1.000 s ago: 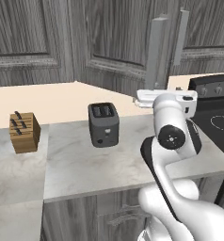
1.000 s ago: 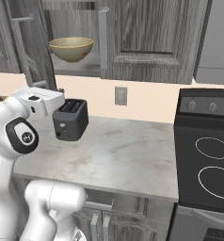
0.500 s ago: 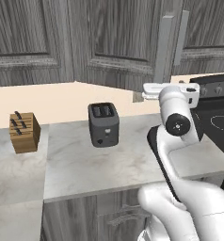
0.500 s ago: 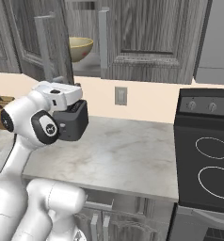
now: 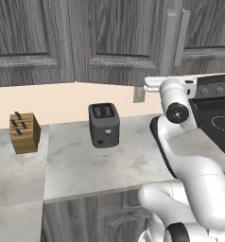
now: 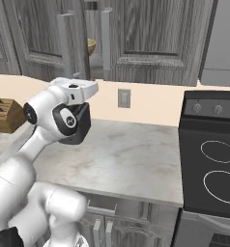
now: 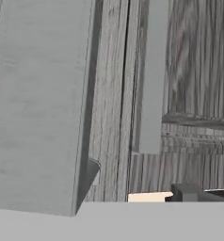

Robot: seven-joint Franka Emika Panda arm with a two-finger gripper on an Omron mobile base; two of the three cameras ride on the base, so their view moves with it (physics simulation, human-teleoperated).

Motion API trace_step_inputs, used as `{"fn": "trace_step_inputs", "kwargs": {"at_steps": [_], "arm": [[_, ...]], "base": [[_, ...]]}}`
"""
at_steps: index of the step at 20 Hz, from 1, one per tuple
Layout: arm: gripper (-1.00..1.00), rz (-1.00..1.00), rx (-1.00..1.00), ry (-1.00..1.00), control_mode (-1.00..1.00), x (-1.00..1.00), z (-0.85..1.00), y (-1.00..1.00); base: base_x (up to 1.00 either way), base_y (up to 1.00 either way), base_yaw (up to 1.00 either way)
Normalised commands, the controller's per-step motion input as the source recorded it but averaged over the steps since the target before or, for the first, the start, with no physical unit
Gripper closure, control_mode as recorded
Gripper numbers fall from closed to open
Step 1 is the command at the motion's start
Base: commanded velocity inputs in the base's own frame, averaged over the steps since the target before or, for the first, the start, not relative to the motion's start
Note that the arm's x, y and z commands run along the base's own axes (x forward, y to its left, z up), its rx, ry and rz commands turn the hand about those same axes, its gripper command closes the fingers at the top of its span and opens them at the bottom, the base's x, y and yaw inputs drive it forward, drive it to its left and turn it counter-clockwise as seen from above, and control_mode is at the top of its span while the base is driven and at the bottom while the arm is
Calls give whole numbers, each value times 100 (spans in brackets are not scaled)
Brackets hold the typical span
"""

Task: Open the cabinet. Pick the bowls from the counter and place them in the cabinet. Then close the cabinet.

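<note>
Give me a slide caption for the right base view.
Cabinet doors nearly closed, a yellow bowl glimpsed in the gap above the marble counter.

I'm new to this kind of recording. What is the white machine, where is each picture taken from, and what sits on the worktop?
The white machine is a jointed robot arm in a rendered kitchen. Two pictures come from cameras behind it, to its left and right. The third looks along its hand at the dark grey wood-grain cabinet and two long grey bar handles. On the pale marble counter stand a black toaster and a wooden knife block. An olive-yellow bowl peeks through the nearly shut doors. Whether the gripper holds anything cannot be told.
</note>
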Motion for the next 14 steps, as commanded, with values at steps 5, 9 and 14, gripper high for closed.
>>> {"fn": "trace_step_inputs", "kwargs": {"at_steps": [5,9,14], "arm": [[-100,0,0,0,-100,63,0,-19],[-100,0,0,0,-100,60,0,-30],[-100,0,0,0,-100,73,-9,-11]], "base": [[0,0,0],[0,0,0],[0,0,0]]}}
